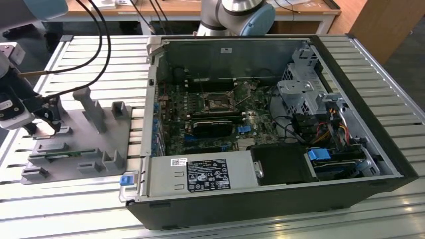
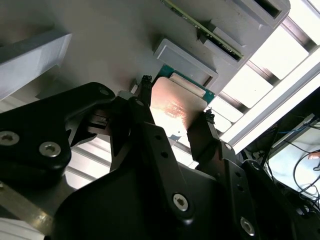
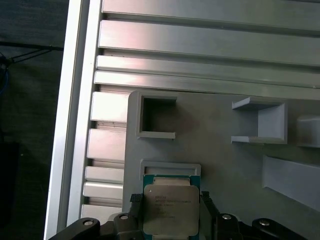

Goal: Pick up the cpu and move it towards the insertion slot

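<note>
While poised over grey fixture (image 3: pixel 215 165); gripper (image 3: pixel 170 197) pinches cpu (image 3: pixel 170 215) by opposite edges; insertion slot (image 1: pixel 216 103) well apart

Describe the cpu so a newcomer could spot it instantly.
Find the grey plastic fixture at the exterior view's left of the open computer case. The cpu sits at its edge: a flat silvery square, unlike the narrow green memory stick nearby.

1. The cpu (image 3: pixel 170 212) has a silvery-grey top and a green rim.
2. The jaws are matte black in both wrist views.
3. The fixture (image 3: pixel 220 165) is plain grey.
4. The tabletop (image 1: pixel 79 204) is silvery, ribbed in parallel slats.
5. The insertion slot (image 1: pixel 217 102) is dark with a shiny frame, ringed by green circuit board (image 1: pixel 171 134).
6. The computer case (image 1: pixel 265 206) is black, with a blue clip (image 1: pixel 127 180).
</note>
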`<state>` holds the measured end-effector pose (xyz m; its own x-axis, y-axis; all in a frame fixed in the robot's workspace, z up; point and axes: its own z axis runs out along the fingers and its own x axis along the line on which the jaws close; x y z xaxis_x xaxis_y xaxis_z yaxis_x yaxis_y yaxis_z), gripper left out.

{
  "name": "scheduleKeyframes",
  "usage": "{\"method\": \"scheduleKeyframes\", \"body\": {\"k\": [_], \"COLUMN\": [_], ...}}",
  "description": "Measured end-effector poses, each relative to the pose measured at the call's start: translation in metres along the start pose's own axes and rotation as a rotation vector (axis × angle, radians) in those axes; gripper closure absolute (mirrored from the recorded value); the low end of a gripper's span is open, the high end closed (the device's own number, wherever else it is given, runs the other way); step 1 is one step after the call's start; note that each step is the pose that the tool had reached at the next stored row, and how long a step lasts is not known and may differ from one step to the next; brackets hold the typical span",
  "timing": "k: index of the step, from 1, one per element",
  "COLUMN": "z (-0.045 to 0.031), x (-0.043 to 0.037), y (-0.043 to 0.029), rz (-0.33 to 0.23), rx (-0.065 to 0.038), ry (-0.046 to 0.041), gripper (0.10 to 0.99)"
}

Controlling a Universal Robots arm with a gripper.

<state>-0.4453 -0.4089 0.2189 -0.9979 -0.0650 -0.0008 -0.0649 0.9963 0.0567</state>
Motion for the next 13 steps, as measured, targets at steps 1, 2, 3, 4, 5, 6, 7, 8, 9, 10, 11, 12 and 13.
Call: {"method": "scheduleKeyframes", "body": {"k": [1, 2, 3, 4, 5, 6, 7, 8, 9, 10, 11, 12, 13], "z": [-0.0002, -0.0003, -0.0005, -0.0008, -0.001, -0.0012, -0.0014, -0.0015, -0.0016, -0.0018, -0.002, -0.0021, -0.0022], "x": [0.0, 0.0, 0.0, 0.0, 0.0, 0.0, 0.0, 0.0, 0.0, 0.0, 0.0, 0.0, 0.0], "y": [0.0, 0.0, 0.0, 0.0, 0.0001, 0.0001, 0.0001, 0.0002, 0.0002, 0.0002, 0.0003, 0.0003, 0.0004], "rz": [0.0, 0.0, 0.0, 0.0, 0.0, 0.0, 0.0, 0.0, 0.0, 0.0, 0.0, 0.0, 0.0], "rx": [0.0, 0.0, 0.0, 0.0, 0.0, 0.0, 0.0, 0.0, 0.0, 0.0, 0.0, 0.0, 0.0], "ry": [0.0001, 0.0, 0.0001, 0.0002, 0.0002, 0.0001, 0.0001, 0.0, 0.0, 0.0001, 0.0001, 0.0001, 0.0001], "gripper": [0.549, 0.549, 0.549, 0.549, 0.549, 0.549, 0.549, 0.549, 0.549, 0.549, 0.549, 0.549, 0.549]}}
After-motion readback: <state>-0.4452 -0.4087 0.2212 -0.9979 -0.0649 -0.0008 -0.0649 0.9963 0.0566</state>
